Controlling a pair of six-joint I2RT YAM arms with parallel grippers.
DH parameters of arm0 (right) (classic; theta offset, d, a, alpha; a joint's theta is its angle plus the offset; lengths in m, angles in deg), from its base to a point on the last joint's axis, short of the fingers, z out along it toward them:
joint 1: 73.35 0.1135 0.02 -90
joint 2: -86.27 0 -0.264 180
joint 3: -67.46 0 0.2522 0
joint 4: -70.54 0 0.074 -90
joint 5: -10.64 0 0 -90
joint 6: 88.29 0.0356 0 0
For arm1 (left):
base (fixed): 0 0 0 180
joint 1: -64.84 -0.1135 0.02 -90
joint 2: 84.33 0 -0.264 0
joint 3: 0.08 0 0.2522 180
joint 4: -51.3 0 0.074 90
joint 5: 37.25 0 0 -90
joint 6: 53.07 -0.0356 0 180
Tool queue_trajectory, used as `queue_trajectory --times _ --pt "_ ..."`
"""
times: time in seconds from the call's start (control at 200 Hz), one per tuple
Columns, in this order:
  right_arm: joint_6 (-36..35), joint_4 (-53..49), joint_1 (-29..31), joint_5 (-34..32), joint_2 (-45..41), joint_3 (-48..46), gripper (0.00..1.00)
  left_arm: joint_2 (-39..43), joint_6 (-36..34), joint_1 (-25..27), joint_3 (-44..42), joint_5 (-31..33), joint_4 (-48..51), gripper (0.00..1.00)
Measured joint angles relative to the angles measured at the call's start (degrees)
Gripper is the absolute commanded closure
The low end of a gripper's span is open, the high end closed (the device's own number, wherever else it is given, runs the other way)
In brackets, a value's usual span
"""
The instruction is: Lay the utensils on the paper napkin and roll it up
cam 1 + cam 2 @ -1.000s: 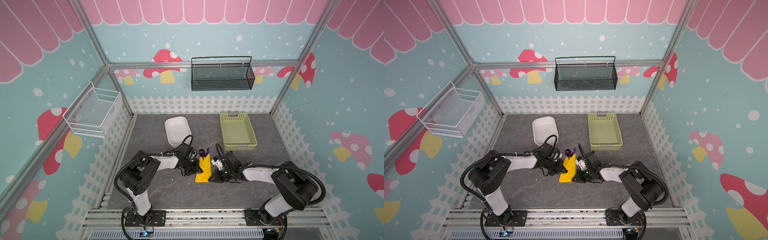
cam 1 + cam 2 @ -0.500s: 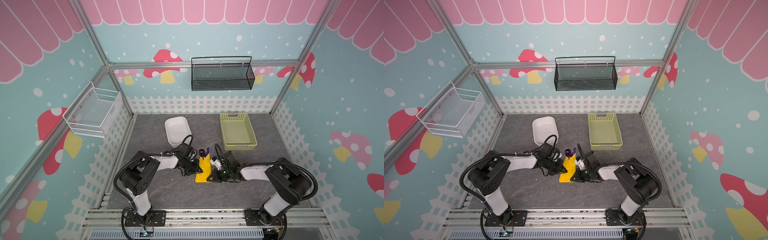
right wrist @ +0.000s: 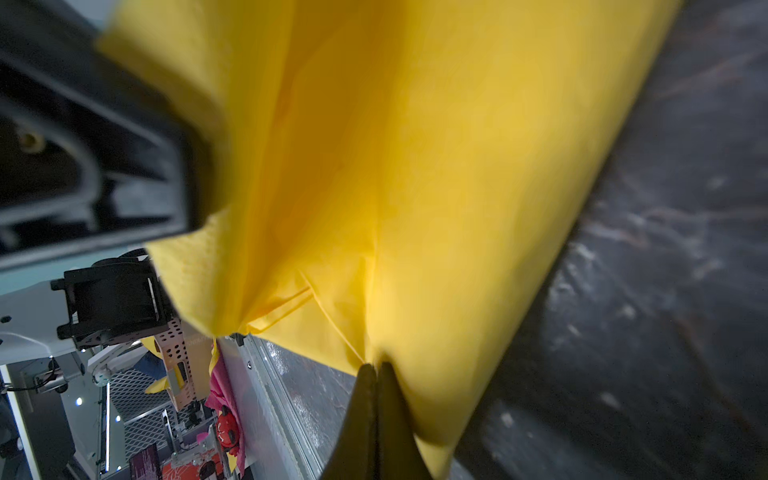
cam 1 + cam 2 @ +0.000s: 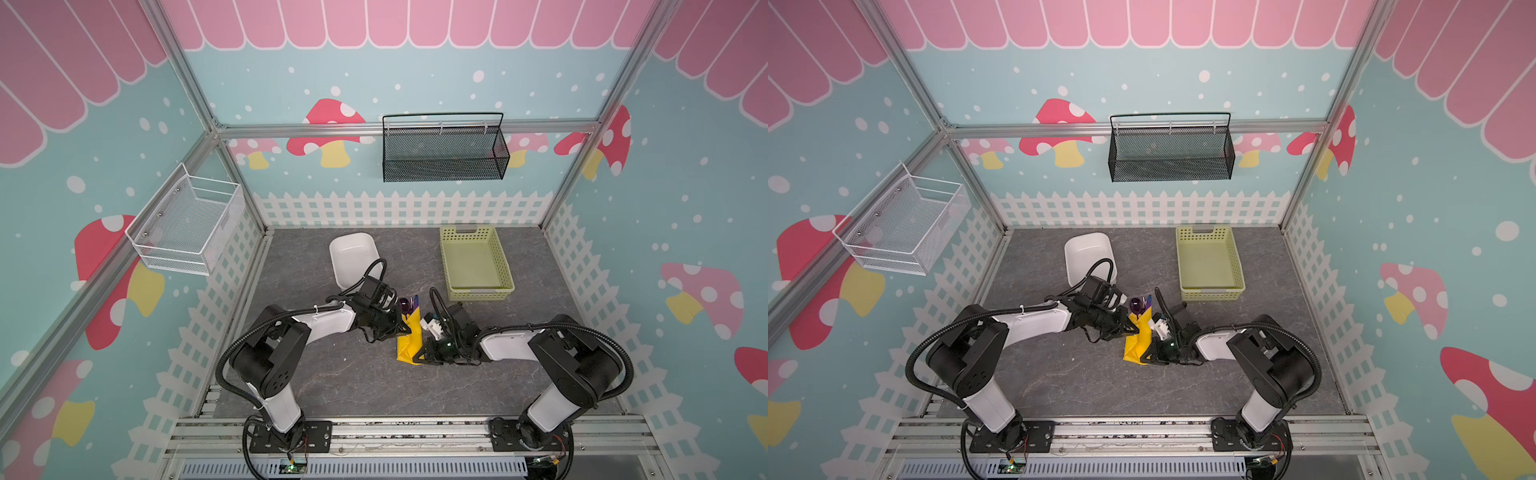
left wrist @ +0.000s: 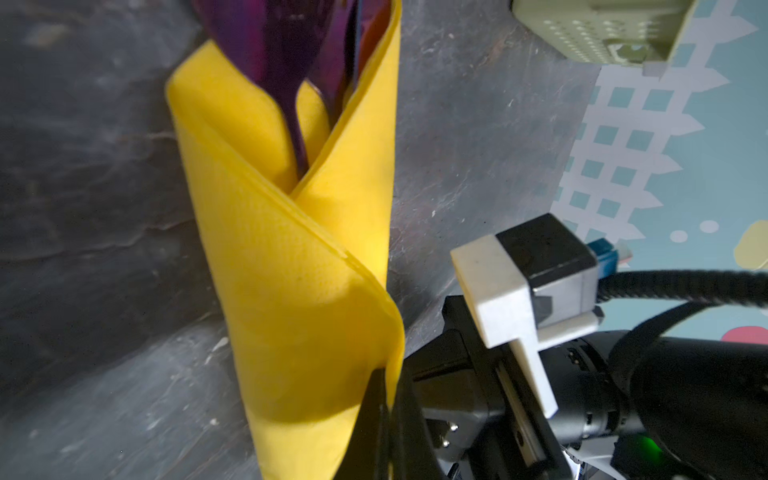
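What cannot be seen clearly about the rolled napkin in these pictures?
- Handles of the utensils: every view, wrapped inside the napkin roll.
- Their heads: left wrist view, cut by the frame edge; both top views, too small.
- Roll's open end: right wrist view, cut by the frame edge.

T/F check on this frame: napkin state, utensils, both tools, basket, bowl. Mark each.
1. The paper napkin lies flat and unrolled. False: it is wrapped around the utensils.
2. Utensil heads stick out of the roll's far end. True.
3. The left tool and right tool are both shut on the napkin. True.
4. The green basket holds a spoon. False: it is empty.
5. The white bowl is empty. True.
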Motion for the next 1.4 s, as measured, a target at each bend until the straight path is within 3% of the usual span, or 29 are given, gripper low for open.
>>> queue_trajectory --times 0.605,0.941,1.401 --pt "0.9 0.0 0.0 -1.4 -3.2 -1.6 0.98 -8.6 6.2 3.3 3.3 -1.3 -7.3 1.0" --pt "1.9 -0.4 0.0 -3.5 -9.9 -3.7 0.98 -9.6 6.3 3.7 4.3 -1.0 -8.0 1.0" --pt "2.5 -0.4 0.0 -5.9 -8.7 -4.8 0.98 -11.2 5.2 4.6 6.5 -1.0 -6.2 1.0"
